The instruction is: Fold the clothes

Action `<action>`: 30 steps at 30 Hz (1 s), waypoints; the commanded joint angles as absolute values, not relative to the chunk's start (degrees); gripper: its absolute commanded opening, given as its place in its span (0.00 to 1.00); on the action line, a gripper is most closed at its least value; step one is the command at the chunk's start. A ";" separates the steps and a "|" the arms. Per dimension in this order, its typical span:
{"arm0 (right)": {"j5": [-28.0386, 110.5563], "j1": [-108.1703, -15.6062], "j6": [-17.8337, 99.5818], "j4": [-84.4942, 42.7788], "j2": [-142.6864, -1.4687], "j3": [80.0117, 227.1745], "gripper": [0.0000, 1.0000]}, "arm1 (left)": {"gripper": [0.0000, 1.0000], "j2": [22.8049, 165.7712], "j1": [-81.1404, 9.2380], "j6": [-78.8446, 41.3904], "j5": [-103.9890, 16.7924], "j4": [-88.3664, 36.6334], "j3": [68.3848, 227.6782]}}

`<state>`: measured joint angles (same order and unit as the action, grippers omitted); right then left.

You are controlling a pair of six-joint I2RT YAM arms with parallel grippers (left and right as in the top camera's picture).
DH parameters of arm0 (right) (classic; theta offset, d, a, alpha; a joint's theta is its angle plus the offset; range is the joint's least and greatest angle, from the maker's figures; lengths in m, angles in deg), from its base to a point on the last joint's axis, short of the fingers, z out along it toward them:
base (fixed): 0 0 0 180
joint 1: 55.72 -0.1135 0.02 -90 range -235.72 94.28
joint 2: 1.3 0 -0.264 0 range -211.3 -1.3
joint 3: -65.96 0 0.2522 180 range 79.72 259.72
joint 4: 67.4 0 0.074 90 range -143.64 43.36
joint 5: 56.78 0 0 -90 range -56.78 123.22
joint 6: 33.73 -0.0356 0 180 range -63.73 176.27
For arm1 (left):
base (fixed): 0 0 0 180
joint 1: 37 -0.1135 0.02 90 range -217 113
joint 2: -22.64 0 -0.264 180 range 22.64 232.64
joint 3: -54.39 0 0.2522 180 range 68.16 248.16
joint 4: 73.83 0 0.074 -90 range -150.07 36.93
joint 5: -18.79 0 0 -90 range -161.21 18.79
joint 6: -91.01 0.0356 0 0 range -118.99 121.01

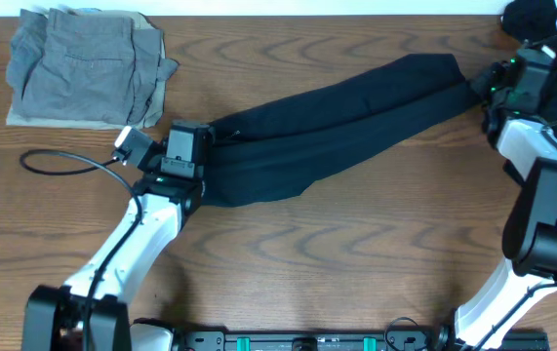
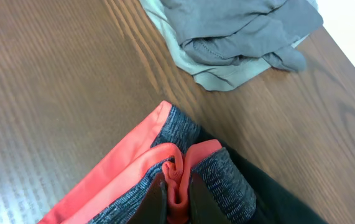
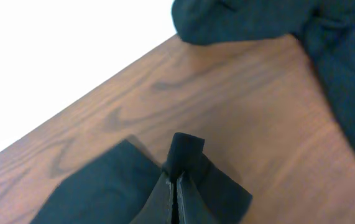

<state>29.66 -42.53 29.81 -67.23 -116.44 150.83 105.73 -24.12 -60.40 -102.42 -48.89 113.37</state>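
A long black garment (image 1: 327, 127) lies stretched across the table from lower left to upper right. My left gripper (image 1: 182, 148) is shut on its waist end; the left wrist view shows the fingers (image 2: 176, 198) pinching the coral-red edge (image 2: 127, 163) beside the heather-grey band (image 2: 217, 177). My right gripper (image 1: 488, 86) is shut on the garment's far black end; the right wrist view shows the fingers (image 3: 176, 193) closed on a fold of black fabric (image 3: 186, 152). The white logo shows just right of my left gripper.
A folded grey garment (image 1: 83, 66) lies at the back left; it also shows in the left wrist view (image 2: 239, 34). A black cable (image 1: 59, 164) loops left of my left arm. More dark fabric (image 1: 532, 18) lies at the back right corner, also in the right wrist view (image 3: 276, 25).
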 commanded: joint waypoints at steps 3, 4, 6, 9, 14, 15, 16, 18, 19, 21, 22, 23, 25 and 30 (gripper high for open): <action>25.71 -45.42 30.67 -71.14 -118.69 151.02 0.02 | 0.06 109.16 -26.50 -60.09 -105.34 -51.84 114.48; 24.64 -45.83 30.67 -71.58 -118.77 151.02 0.02 | 0.06 109.34 -26.98 -60.09 -105.34 -52.30 114.48; 22.47 -46.64 30.69 -72.52 -118.80 151.02 0.02 | 0.06 109.47 -28.12 -60.09 -105.34 -53.20 114.48; 21.40 -47.43 30.67 -74.88 -118.80 151.05 0.02 | 0.06 109.45 -29.89 -60.09 -105.32 -54.97 114.48; 21.42 -47.85 30.65 -76.21 -118.82 151.81 0.02 | 0.06 109.45 -31.96 -60.09 -105.30 -57.42 114.48; 21.42 -47.89 30.65 -76.21 -118.82 151.96 0.01 | 0.06 109.45 -32.14 -60.09 -105.30 -57.72 114.48; 21.42 -47.93 30.65 -76.21 -118.82 152.18 0.02 | 0.06 109.45 -32.31 -60.09 -105.32 -58.09 114.48; 21.69 -47.93 30.65 -76.49 -119.08 152.62 0.02 | 0.06 109.47 -32.68 -60.09 -105.32 -58.99 114.48; 21.90 -47.93 30.65 -76.67 -119.37 152.88 0.02 | 0.06 109.47 -32.92 -60.09 -105.32 -59.45 114.48; 22.32 -47.95 30.65 -77.13 -120.09 153.47 0.02 | 0.06 109.47 -33.30 -60.09 -105.32 -60.46 114.48; 22.43 -48.00 30.62 -77.41 -120.59 153.93 0.01 | 0.06 109.47 -33.49 -60.09 -105.32 -60.98 114.48; 22.78 -48.09 30.65 -77.67 -121.18 154.41 0.01 | 0.06 109.47 -33.62 -60.09 -105.34 -61.50 114.48; 23.61 -48.37 30.65 -78.72 -122.38 155.42 0.02 | 0.06 109.47 -33.84 -60.09 -105.34 -62.60 114.48; 24.02 -49.94 30.65 -82.42 -125.53 158.35 0.25 | 0.76 109.47 -33.84 -60.07 -105.32 -65.24 114.48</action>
<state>24.44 -48.63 29.86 -81.35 -123.78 155.79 109.34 -33.23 -60.42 -103.20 -64.67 113.37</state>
